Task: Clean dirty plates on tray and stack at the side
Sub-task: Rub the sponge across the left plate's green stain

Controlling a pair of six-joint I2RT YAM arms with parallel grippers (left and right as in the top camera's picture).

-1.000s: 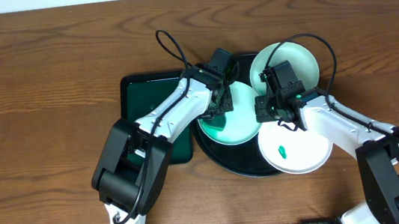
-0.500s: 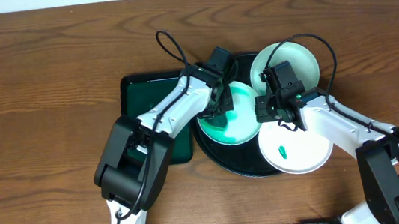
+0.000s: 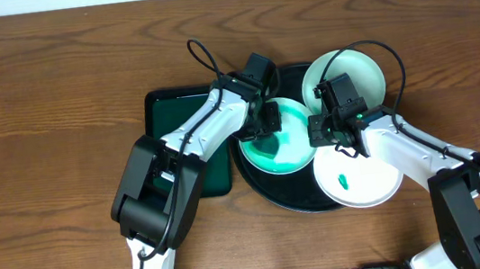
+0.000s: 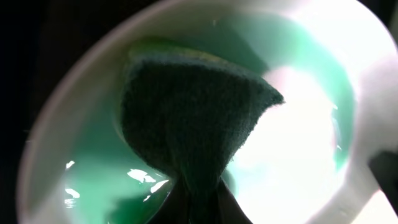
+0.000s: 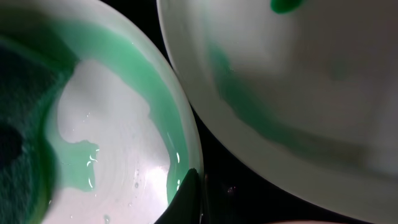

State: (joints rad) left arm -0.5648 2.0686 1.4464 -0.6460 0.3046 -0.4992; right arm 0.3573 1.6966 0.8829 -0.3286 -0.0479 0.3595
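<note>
Starting at the left of the desk, the green tray [image 3: 175, 124] is lying just beside the black tray [image 3: 270, 196]. Your left gripper [image 3: 261, 132] is reaching in over it, jaws clamped on the sponge [image 4: 193, 118], which is pressing into the left plate [image 3: 294, 151]. That plate is sitting on the left side of the black tray and is carrying a pool of green liquid [image 5: 112, 56] (a good deal of it, going by the wrist views).

This is where I am judging the main risk to be. If you are driving the sponge hard toward the rim, the plate could tip or skid and send the liquid over onto the tray. The sponge is also being pinched by one end only, so it could twist out of the jaws.

Your right gripper [image 3: 323, 130] is resting at that plate's right rim with its jaws together. I cannot tell whether it is nipping the rim or only pressing on it, and if it slips off, nothing is steadying the plate.

Further right, the far plate [image 3: 355, 71] at the tray's far-right edge and the near plate [image 3: 368, 188] at its near-right edge are looking as if they overhang the rim. Your right forearm is passing above the near plate, which is showing a green smear [image 3: 342, 180], so a low sweep could knock it off.

All three plates are lying flat, open faces up. Being round, they are showing no long axis and no heading.
</note>
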